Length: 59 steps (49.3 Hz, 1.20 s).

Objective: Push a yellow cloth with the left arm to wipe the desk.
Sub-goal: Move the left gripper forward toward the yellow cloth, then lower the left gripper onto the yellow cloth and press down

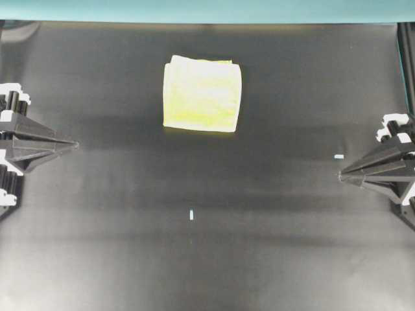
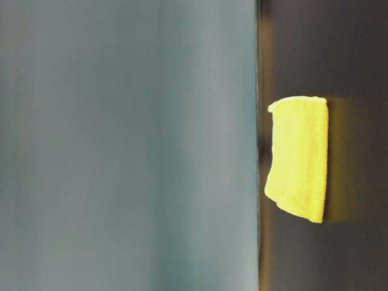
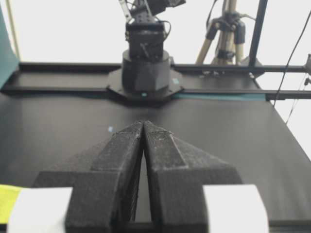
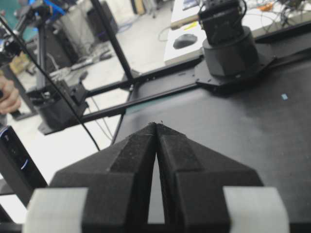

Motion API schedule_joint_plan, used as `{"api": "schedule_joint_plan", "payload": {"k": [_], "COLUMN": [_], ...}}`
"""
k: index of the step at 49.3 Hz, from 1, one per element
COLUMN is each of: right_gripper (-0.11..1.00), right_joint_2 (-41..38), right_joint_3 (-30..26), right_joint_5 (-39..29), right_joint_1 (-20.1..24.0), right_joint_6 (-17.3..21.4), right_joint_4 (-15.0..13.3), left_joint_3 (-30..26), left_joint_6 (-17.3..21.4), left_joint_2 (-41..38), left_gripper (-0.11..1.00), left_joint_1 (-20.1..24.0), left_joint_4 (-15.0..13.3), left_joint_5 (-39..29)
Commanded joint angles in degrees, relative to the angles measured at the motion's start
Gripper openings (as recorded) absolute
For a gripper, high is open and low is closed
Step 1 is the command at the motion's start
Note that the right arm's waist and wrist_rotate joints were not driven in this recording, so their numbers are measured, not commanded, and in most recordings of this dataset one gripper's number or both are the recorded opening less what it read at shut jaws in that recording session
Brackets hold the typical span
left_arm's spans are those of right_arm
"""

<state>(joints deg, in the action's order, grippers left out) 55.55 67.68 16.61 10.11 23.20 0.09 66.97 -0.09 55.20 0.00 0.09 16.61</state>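
The yellow cloth [image 1: 202, 94] lies folded and flat on the black desk [image 1: 207, 259], toward the far middle. It also shows in the table-level view [image 2: 298, 157], and a corner of it shows in the left wrist view [image 3: 7, 201]. My left gripper [image 1: 76, 144] is moving high above the left edge of the desk, shut and empty, well apart from the cloth; its closed tips show in the left wrist view [image 3: 144, 122]. My right gripper [image 1: 340, 175] hovers high above the right edge, shut and empty, and its closed tips show in the right wrist view [image 4: 156, 124].
A teal strip [image 1: 207, 10] runs along the far edge of the desk. Small light blue tape marks lie at the middle [image 1: 192, 214] and near the right gripper [image 1: 338, 157]. The opposite arm's base [image 3: 145, 68] stands at the desk's end.
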Motion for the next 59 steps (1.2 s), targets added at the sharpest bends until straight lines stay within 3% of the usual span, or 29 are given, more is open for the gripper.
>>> {"api": "schedule_joint_plan", "payload": {"k": [1,4,8,29,35,43,47,59], "right_gripper": [0.03,0.03,0.0,0.0,0.0,0.0,0.0,0.0], "right_joint_2": [-0.8,-0.8,-0.9,-1.0,-1.0,-0.9,-0.8,-0.8], "right_joint_3": [-0.8,-0.5,-0.4,-0.4,-0.3,-0.4,-0.4,-0.3], "right_joint_5": [0.4,0.0,-1.6,-12.5,-14.3,-14.9,-14.9,-14.9], "right_joint_1": [0.0,0.1,0.0,0.1,0.1,0.1,0.1,0.1], "right_joint_6": [0.0,0.0,0.0,0.0,0.0,-0.1,0.0,-0.1], "right_joint_4": [0.1,0.1,0.1,0.1,0.1,0.1,0.1,0.1], "left_joint_3": [-1.4,-2.7,-4.8,-16.2,-19.7,-23.9,-25.9,-32.9], "left_joint_6": [-0.6,-1.0,-1.8,-2.9,-2.7,-2.5,-2.5,-2.2], "left_joint_2": [-5.3,-10.3,-16.3,-41.7,-47.5,-53.8,-57.0,-66.9], "left_gripper": [0.06,0.07,0.0,0.04,0.19,0.66,0.82,0.81], "left_joint_1": [2.0,3.3,4.6,12.6,16.0,18.9,19.8,23.5], "left_joint_4": [2.3,2.3,2.3,2.4,2.3,2.3,2.3,2.4], "left_joint_5": [0.4,0.9,2.3,4.4,4.4,4.5,4.0,-2.4]}}
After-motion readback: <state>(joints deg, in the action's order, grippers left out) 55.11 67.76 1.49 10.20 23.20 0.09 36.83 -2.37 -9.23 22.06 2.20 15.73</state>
